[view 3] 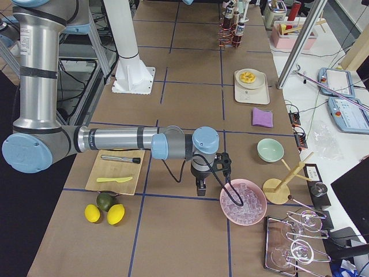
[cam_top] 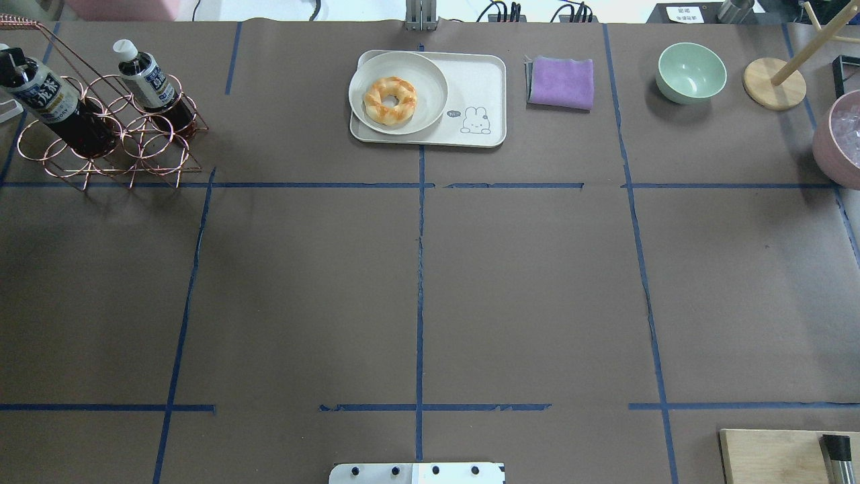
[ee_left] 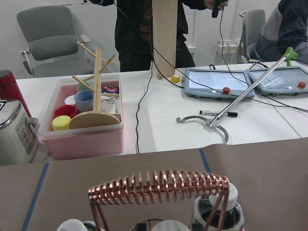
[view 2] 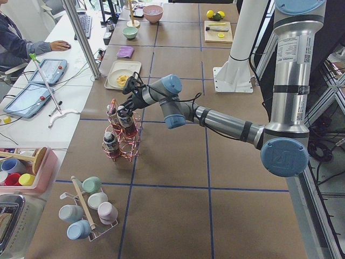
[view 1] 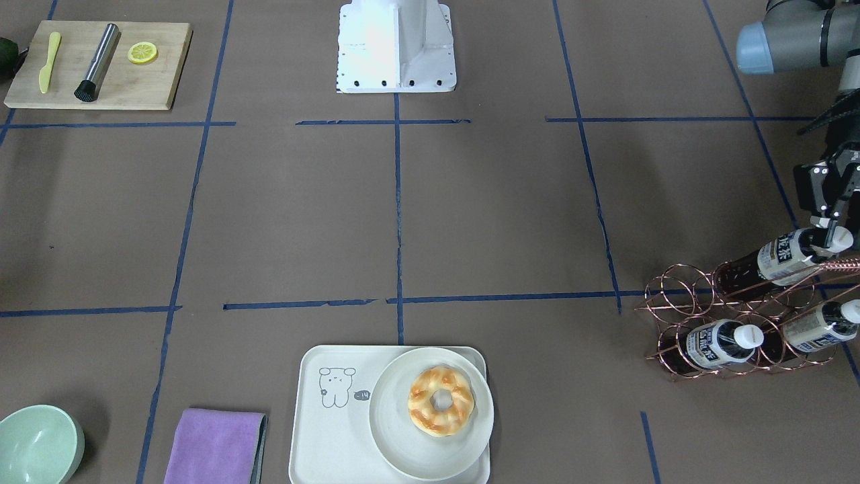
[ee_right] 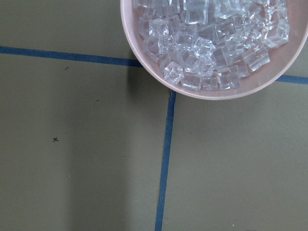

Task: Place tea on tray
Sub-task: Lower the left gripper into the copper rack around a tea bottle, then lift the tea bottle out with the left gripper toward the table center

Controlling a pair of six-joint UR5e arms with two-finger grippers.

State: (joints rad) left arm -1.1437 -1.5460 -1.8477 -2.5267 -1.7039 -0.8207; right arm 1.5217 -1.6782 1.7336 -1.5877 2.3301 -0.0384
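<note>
Exterior front-facing view, read left to right.

Far left corner: a wooden cutting board (view 1: pixel 144 91) carries a yellow knife (view 1: pixel 48 60), a metal muddler (view 1: pixel 97 62) and a lemon slice (view 1: pixel 143 52).

Near left, on your side of the table: a green bowl (view 1: pixel 37 447), then a folded purple cloth (view 1: pixel 215 447) to its right, apart from it.

Near centre: the tray (view 1: pixel 322 437), with the bear drawing on its left half. A round plate (view 1: pixel 393 450) covers the right half and slightly overhangs the tray's right edge. A doughnut (view 1: pixel 422 403) sits on the plate.

Right edge: a copper wire rack (view 1: pixel 678 302) and three bottles.
- The tea (view 1: pixel 772 259) is being lifted, tilted, out of an upper ring, cap up and to the right, well apart from the tray.
- A lower-left bottle (view 1: pixel 715 343) and a lower-right bottle (view 1: pixel 816 327) rest in the rings nearer you.

The left gripper (view 1: pixel 830 228) is at the tea's cap. Its jaws are narrowed to about the cap's width, one fingertip on each side, and they look clamped on it. The bottle's body is coming up out of the rack ring.

Exterior right view: the right gripper (view 3: pixel 199 186) points down at the table, just beside a pink bowl of ice (view 3: pixel 242 221). You cannot tell its opening from this view, and its wrist camera shows no fingers.
</note>
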